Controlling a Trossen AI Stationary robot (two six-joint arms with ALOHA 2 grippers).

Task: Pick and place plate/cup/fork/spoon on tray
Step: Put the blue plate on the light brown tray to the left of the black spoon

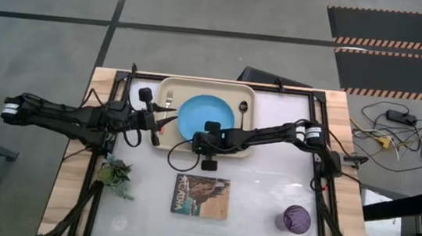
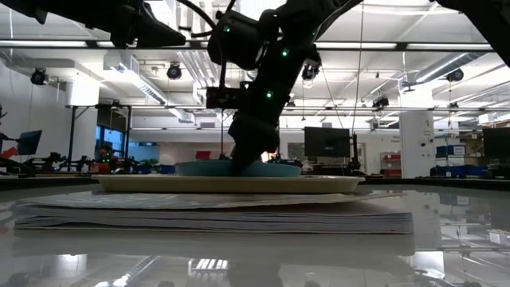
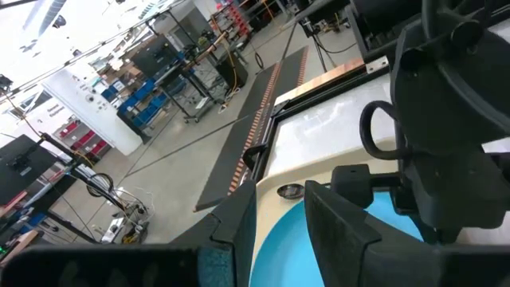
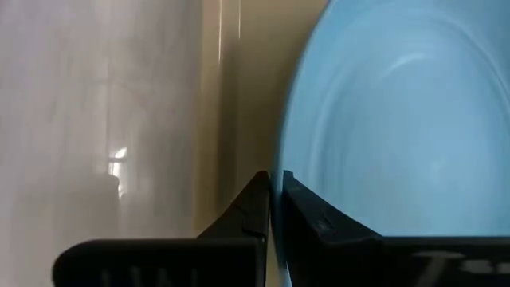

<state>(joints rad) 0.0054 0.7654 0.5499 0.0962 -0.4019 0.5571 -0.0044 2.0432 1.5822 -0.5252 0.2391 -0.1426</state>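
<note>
The light-blue plate (image 1: 206, 116) lies on the beige tray (image 1: 163, 140) at the table's far middle. The fork (image 1: 169, 100) lies on the tray left of the plate, and the dark spoon (image 1: 243, 108) to its right. The purple cup (image 1: 296, 219) stands on the table at the near right. My right gripper (image 1: 195, 141) is at the plate's near-left rim, shut on it. My left gripper (image 1: 167, 120) is open and empty above the tray's left end, beside the plate (image 3: 319, 251). My right gripper pinches the plate's near-left rim (image 4: 279, 169) between its two fingers (image 4: 315, 215), one on the plate's inner side and one outside the rim. The fingers come slanting down from the table's right side. In the low view the plate (image 2: 239, 168) sits level on the tray (image 2: 231, 184).
A picture-covered book (image 1: 201, 195) lies near the table's front middle, and it fills the foreground of the low view (image 2: 215, 211). A small green plant (image 1: 116, 175) sits at the near left. The two arms are close together over the tray.
</note>
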